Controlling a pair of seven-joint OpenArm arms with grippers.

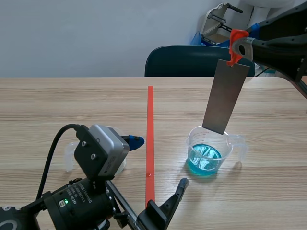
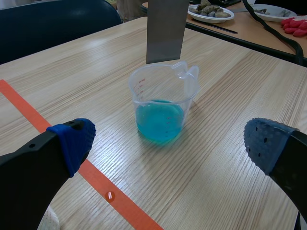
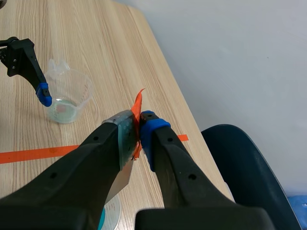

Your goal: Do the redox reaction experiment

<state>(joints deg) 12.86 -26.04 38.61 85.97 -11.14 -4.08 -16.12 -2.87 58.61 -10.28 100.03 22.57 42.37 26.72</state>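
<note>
The metal strip (image 1: 223, 98) is being held tilted just above the beaker (image 1: 208, 151) of blue liquid, clamped at its orange-tagged top by the right gripper (image 3: 139, 132). It is being judged light, stiff and slick, so best pinched across its flat faces. Near the beaker, the left gripper (image 2: 170, 141) is being held wide open and empty.

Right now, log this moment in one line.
right end effector: shut on metal strip | strip: hangs over beaker, above blue liquid | left end effector: open, facing beaker
</note>
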